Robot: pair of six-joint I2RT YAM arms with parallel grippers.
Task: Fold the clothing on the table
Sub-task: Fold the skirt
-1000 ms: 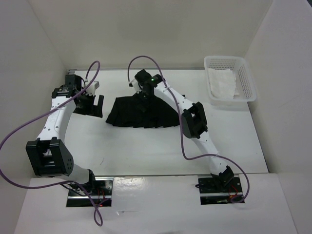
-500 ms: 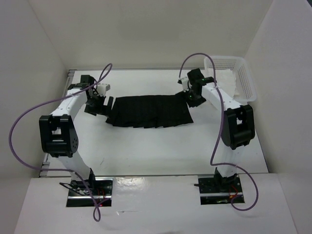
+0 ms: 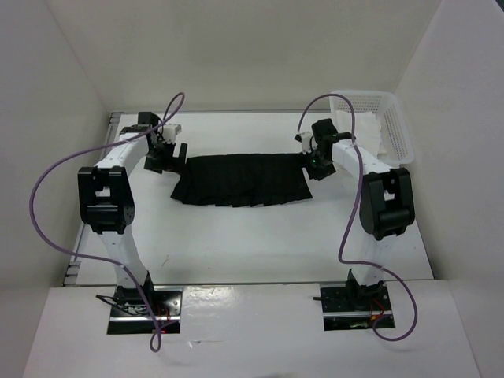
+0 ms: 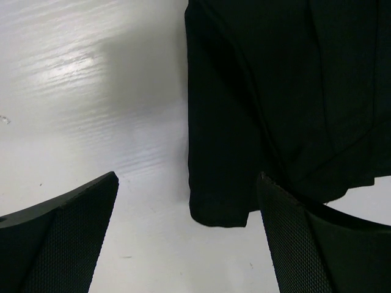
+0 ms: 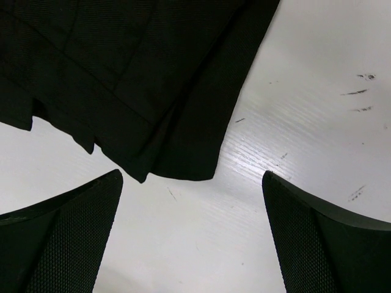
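The clothing, a black pleated skirt, lies spread flat as a wide strip across the middle of the white table. My left gripper hovers open at its far left corner. In the left wrist view that corner lies on the table between the two fingers of the left gripper, untouched. My right gripper stands open at the far right corner. In the right wrist view the skirt's corner sits just ahead of the right gripper, with bare table between the pads.
A white perforated basket holding a white cloth stands at the back right, close behind the right arm. White walls close in the table on the left, back and right. Purple cables loop off both arms.
The skirt stayed a wide flat strip. The right gripper moved right to its far right corner; the left gripper moved back to its far left corner.
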